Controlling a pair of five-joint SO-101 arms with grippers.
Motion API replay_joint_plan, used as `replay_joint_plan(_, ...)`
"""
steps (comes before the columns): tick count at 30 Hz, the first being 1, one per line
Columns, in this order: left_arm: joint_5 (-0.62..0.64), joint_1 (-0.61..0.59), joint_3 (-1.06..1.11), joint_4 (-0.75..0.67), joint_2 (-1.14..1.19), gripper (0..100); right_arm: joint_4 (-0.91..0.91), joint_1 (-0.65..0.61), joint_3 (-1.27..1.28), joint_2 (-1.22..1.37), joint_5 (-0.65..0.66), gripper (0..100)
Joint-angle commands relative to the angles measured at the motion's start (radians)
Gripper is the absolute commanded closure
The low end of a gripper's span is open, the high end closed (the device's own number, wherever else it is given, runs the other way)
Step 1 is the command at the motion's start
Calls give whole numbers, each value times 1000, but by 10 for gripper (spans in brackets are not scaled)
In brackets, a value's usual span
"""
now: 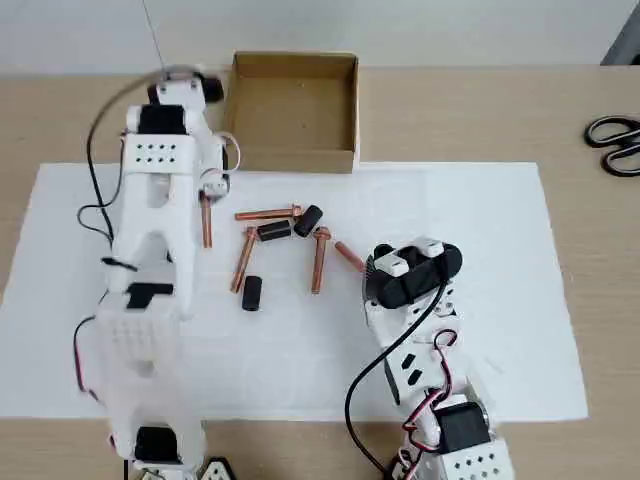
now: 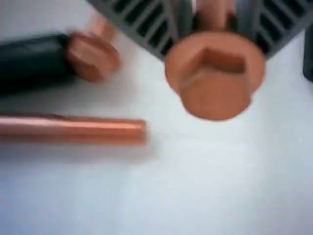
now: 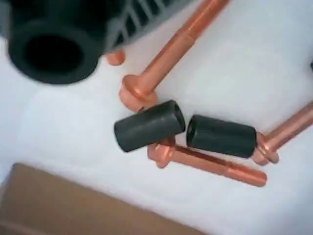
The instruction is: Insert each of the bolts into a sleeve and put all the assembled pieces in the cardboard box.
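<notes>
My left gripper [image 1: 207, 196] is shut on a copper bolt [image 2: 215, 73], held just in front of the cardboard box [image 1: 295, 158], with its head towards the wrist camera. Over the paper's middle right, my right gripper [image 1: 373, 268] is shut on a black sleeve [image 3: 51, 51], whose open end faces the wrist camera. A short copper end [image 1: 348, 256] shows beside it. Between the arms lie four loose bolts [image 1: 268, 213] [image 1: 243, 260] [image 1: 319, 260] and three sleeves [image 1: 308, 220] [image 1: 274, 230] [image 1: 251, 293]. One sleeve [image 3: 221, 136] lies end to end with a bolt head.
White paper [image 1: 480, 300] covers the table's middle. The open box holds nothing that I can see. Scissors [image 1: 615, 145] lie at the far right on the bare wood. Cables hang off both arms.
</notes>
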Motion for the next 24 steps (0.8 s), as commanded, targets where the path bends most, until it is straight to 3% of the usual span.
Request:
replay_joint_plan(1, -6, 31, 88, 18, -311, 994, -108, -7, 5, -22, -3, 992)
replay_joint_plan(8, -9, 89, 424, -6, -804, 994, -268, -7, 5, -22, 0, 994)
replay_joint_plan(13, -8, 87, 536, -233, -1080, 994, -421, -7, 5, -22, 5, 994)
replay_joint_plan(18, -8, 123, 759, -535, -1281, 994, -438, -7, 5, -22, 5, 994)
replay_joint_plan(24, -11, 319, 1162, -589, -1485, 994, -438, -7, 5, -22, 6, 994)
